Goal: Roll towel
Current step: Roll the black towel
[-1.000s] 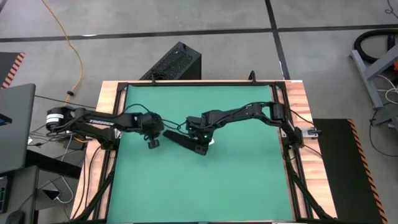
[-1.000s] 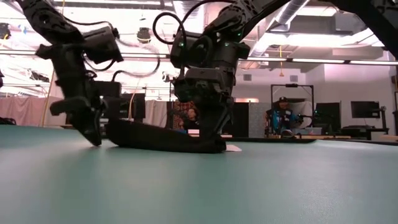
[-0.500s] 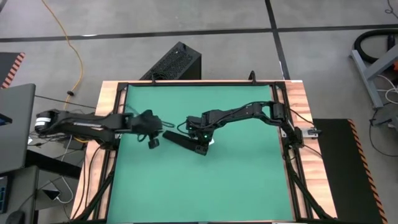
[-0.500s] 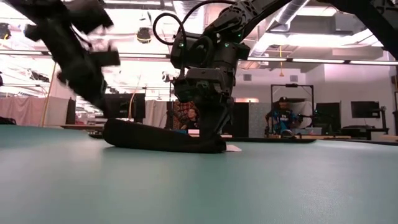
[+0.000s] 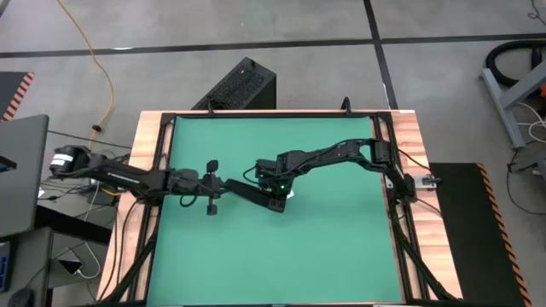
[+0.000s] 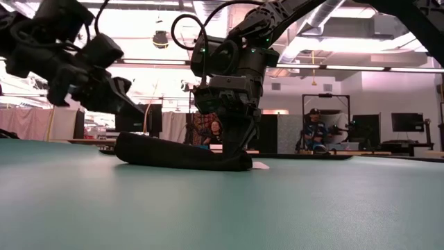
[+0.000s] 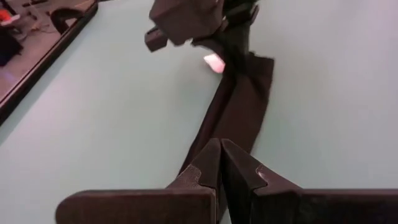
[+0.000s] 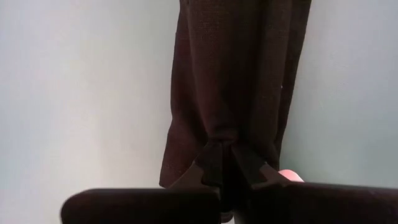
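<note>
Towel (image 5: 249, 193): plain black soft cloth with a fine woven surface, gathered into a long narrow strip with lengthwise folds, lying flat on the bench (image 5: 324, 247) and running from just in front of the left tool to directly under the right tool; a small white tag (image 6: 260, 165) shows at the end under the right tool. Bench: smooth matte green top, flat and even, framed by wood-toned edges and dark rails. Right tool (image 8: 225, 163): two dark hard fingers drawn together and clamped on a pinch of the cloth at the strip's near end, the fabric puckering into a small gather where the fingers bite; the tool points steeply down, its tips at the bench surface, and the strip stretches away from it in the wrist view. Left tool (image 7: 220, 163): dark angular fingers pressed together with no gap, nothing between them; it hovers above the bench, tilted, just short of the strip's far end, whose edge lies right ahead of the fingertips; from the pictures I cannot tell whether the tips touch the cloth. The right tool and its wrist appear beyond the strip's other end in the left wrist view. Box (image 5: 236, 84): black, hard, ribbed with a perforated face, standing on the grey floor behind the bench, well apart from both tools.
</note>
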`<action>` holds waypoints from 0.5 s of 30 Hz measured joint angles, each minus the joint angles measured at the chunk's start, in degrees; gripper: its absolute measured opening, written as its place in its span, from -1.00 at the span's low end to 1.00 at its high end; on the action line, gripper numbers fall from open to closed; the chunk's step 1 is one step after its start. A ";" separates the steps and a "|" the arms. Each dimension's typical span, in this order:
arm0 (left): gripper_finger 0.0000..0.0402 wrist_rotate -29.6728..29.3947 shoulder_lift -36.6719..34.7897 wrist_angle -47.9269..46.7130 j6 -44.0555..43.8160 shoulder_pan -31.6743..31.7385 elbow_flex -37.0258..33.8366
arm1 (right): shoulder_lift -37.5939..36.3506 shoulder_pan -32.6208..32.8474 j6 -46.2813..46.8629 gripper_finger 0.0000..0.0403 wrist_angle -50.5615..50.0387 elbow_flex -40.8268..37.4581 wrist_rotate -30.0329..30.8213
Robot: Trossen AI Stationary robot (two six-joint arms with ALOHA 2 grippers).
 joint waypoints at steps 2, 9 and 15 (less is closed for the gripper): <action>-1.00 0.18 3.49 3.25 0.48 0.30 -0.01 | 0.00 0.00 0.00 -0.91 -0.02 0.00 -0.01; -1.00 -3.17 16.86 15.04 0.66 0.46 -0.09 | 0.00 0.00 0.26 -0.91 0.24 0.00 0.00; -1.00 -11.03 25.63 22.59 0.22 0.88 -0.01 | 0.00 0.00 0.28 -0.91 0.22 0.00 0.00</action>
